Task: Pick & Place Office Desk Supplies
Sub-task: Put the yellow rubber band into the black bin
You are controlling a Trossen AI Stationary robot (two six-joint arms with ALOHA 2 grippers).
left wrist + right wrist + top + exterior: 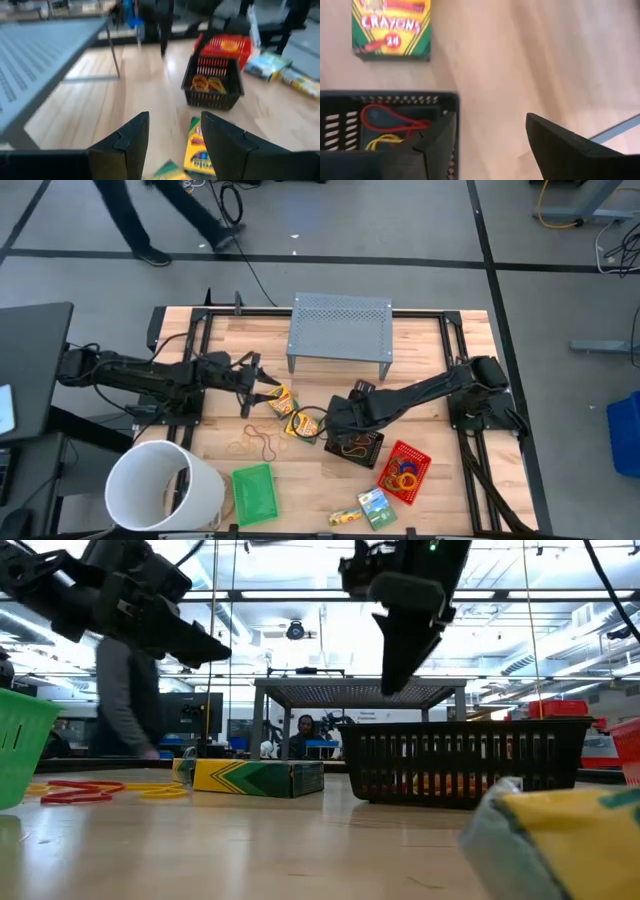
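My left gripper (256, 383) is open and empty, above the table just left of a yellow-green crayon box (279, 398). In the left wrist view (175, 135) a crayon box (200, 150) lies on the wood below and beyond its fingers. A second crayon box (303, 424) lies flat nearby. My right gripper (336, 416) is open and empty above the far left corner of the black mesh tray (356, 446). In the right wrist view (490, 135) the tray (385, 107) holds red and yellow rubber bands (390, 122). Loose rubber bands (254, 444) lie on the table.
A red tray (405, 471) holds coloured rings. A green tray (255, 491) and a big white bucket (165, 486) stand at the near left. A pale green-blue box (377, 507) and a yellow item (345, 518) lie near the front edge. A grey perforated stand (340, 330) is at the back.
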